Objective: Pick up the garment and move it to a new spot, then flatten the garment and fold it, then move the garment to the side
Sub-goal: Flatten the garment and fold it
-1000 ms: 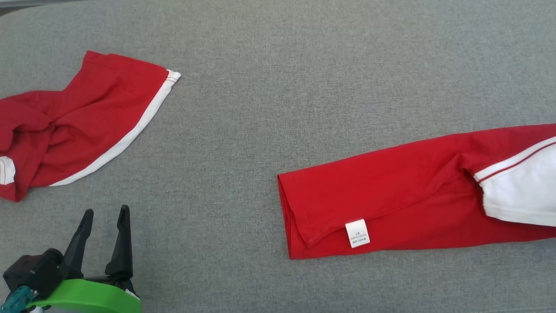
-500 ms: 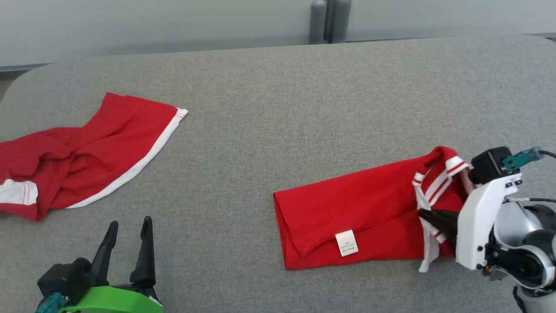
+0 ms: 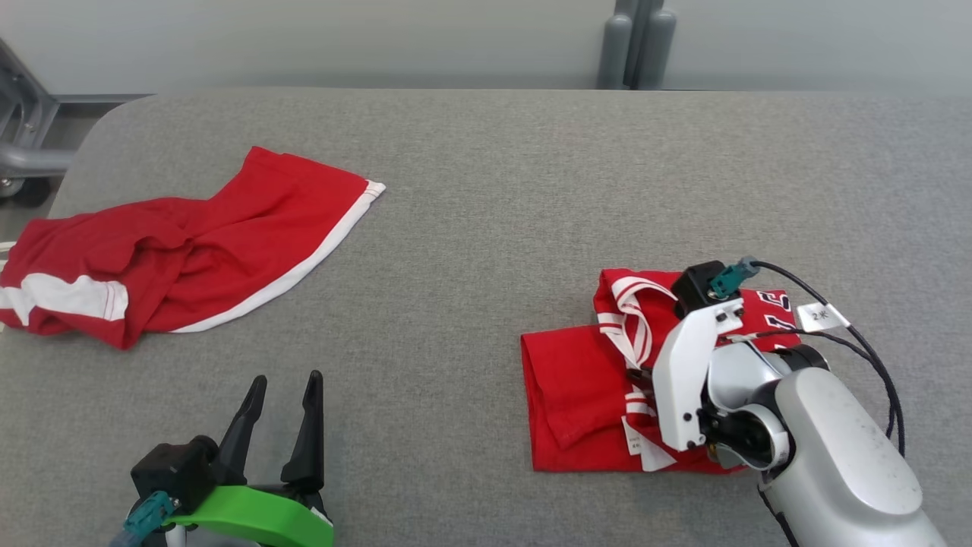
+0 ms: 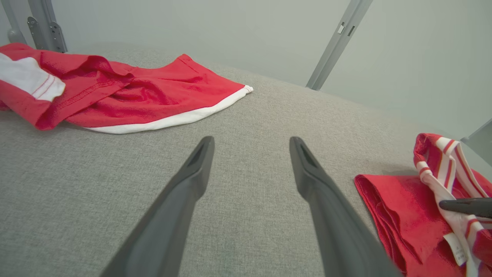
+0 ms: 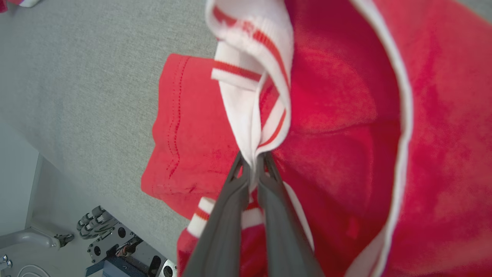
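Note:
The garment (image 3: 573, 387) is red with white-and-red striped trim and lies folded on the right of the grey padded table (image 3: 486, 190). My right gripper (image 3: 644, 374) is shut on its striped trim (image 5: 250, 96), holding that end up over the lower red layer (image 5: 184, 146). The pinched trim stands between the closed fingers (image 5: 230, 200). The same garment (image 4: 403, 207) lies at the right edge of the left wrist view. Open and holding nothing, my left gripper (image 3: 282, 384) hovers near the table's front left, well apart from the garment, its fingertips (image 4: 203, 146) spread wide.
A second red garment with white edging (image 3: 190, 251) lies crumpled at the table's far left (image 4: 134, 92). Grey metal frame legs (image 3: 634, 45) stand behind the table, and another frame (image 3: 23, 129) at the left corner. The table's rounded left edge is near that garment.
The head camera has shifted. My right gripper came into view and carried the garment's striped end leftward over the red layer, so the garment now lies shorter and doubled. The left gripper stayed open.

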Tool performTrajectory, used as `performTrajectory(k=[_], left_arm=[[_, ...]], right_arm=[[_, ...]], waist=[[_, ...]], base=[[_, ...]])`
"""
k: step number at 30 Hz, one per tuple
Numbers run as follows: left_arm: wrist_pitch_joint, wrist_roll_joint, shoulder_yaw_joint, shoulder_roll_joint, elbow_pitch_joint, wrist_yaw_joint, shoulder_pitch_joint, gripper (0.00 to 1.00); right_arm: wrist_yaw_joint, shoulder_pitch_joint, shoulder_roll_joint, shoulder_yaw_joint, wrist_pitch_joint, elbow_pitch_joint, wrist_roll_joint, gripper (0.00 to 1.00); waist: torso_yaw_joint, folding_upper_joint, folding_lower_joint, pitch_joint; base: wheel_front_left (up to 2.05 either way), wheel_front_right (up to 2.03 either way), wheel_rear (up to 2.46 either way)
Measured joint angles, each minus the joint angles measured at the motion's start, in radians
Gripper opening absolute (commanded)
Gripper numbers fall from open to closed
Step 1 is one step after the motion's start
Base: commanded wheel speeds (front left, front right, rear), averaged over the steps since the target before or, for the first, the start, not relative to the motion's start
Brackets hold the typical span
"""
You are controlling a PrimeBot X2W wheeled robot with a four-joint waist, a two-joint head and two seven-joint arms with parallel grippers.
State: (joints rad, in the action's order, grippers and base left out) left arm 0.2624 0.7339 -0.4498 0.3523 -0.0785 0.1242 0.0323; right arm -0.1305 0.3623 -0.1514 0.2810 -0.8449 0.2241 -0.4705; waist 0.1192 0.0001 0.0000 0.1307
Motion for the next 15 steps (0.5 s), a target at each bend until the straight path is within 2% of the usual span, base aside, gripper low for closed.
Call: performTrajectory(k=[8,15], left_arm=[[0.0,0.0,-0.002,-0.015,-0.055,-0.019,0.011,1.0],[0.0,0.0,0.012,-0.014,-0.062,-0.02,0.011,1.0]], right_arm=[[0.0,0.055,0.036,0.108,0.024,0.091,0.006,0.0],[0.0,0.059,0.026,0.166,0.028,0.103,-0.02,0.0]], waist=[[0.055,0.0,0.0,0.009],[0.054,0.0,0.0,0.003]], base=[[0.0,0.0,0.0],[0.0,0.0,0.0]])
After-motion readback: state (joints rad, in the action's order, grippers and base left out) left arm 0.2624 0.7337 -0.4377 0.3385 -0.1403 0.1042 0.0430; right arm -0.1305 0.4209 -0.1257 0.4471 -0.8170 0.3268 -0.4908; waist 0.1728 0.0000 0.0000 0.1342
